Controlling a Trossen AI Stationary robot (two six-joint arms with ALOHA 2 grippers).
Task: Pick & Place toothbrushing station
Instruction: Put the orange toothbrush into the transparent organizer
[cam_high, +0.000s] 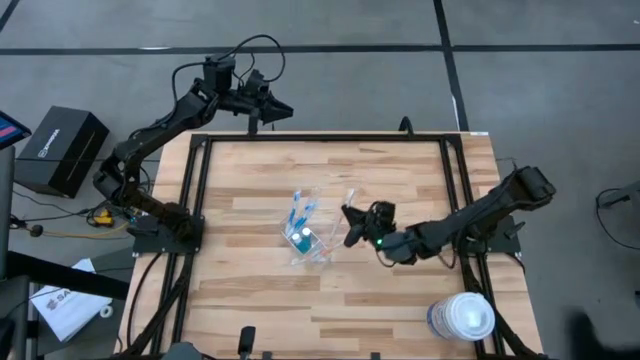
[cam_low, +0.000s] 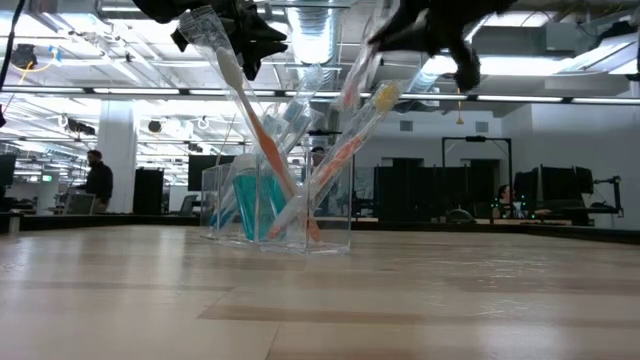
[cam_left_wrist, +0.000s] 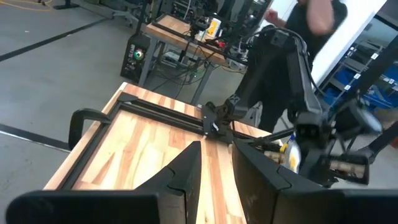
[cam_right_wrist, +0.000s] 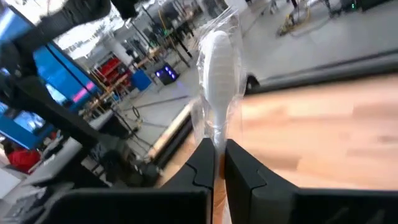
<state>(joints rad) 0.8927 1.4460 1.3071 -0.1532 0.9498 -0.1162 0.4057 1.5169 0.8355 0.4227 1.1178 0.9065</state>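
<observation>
Your wooden table (cam_high: 250, 180) fills the high view, with the big white-lidded tub (cam_high: 462, 316) parked near its 5 o'clock corner, well apart from everything else. The left arm waits folded back at the 11 o'clock edge; you see its gripper (cam_left_wrist: 216, 163) looking down the table, its fingers standing a little apart with nothing between them. The right arm reaches in from 3 o'clock, and its gripper (cam_high: 352, 224) sits just to the 3 o'clock side of the clear plastic cup (cam_high: 308, 241).

That cup stands at the table's middle, upright in the low view, holding blue toothbrushes (cam_high: 298, 212) that lean out toward 12 o'clock, plus an orange-and-white one (cam_low: 262, 140) crossing among them. You can see something teal (cam_low: 248, 207) low inside the cup; whether it is a tube cannot be told.

In the right wrist view the fingers (cam_right_wrist: 198, 167) are clamped on a wrapped white toothbrush (cam_right_wrist: 217, 53), its head standing up past the fingertips. In the low view that brush slants down toward the cup's rim; whether its lower end touches the cup you cannot tell.
</observation>
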